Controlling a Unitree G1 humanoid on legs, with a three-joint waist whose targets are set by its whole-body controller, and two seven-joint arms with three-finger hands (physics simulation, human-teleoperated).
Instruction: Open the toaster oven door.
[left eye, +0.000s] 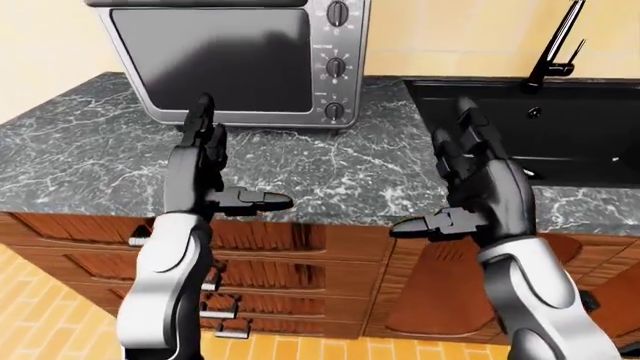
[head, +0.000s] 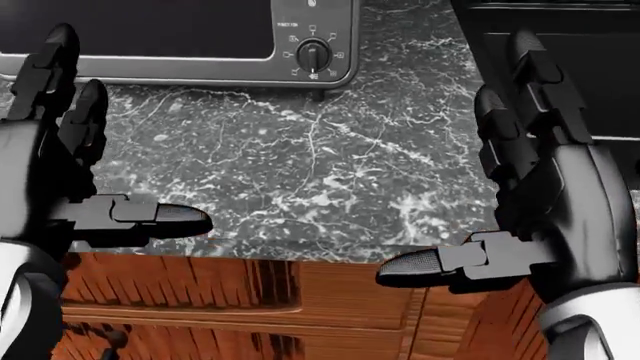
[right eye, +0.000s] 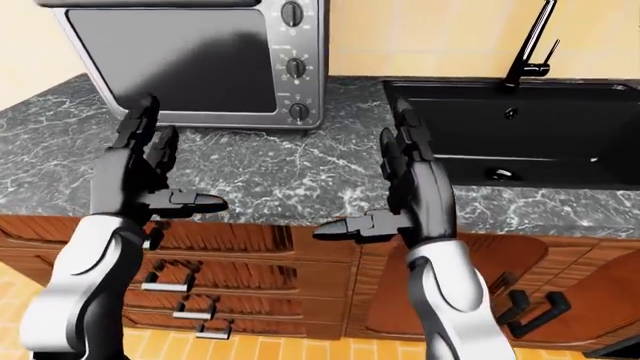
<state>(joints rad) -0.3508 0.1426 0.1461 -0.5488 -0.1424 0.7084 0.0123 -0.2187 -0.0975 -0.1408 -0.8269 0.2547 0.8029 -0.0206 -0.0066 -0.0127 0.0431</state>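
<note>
Left-eye view: the oven (left eye: 235, 64) stands at top left on the counter (left eye: 330, 176), silver with a dark glass door (left eye: 212, 60) shut and three knobs (left eye: 337, 67) down its right side. Sink (left eye: 560, 127) at right.

Head view: only the oven's lower edge and one knob show at top. Left hand (head: 60, 180) and right hand (head: 540, 210) hover over the counter, fingers spread, holding nothing.

Right-eye view: drawers (right eye: 250, 274) below.

A black sink (left eye: 560, 142) with faucet (left eye: 556, 46) sits in the marble counter (left eye: 330, 169).
</note>
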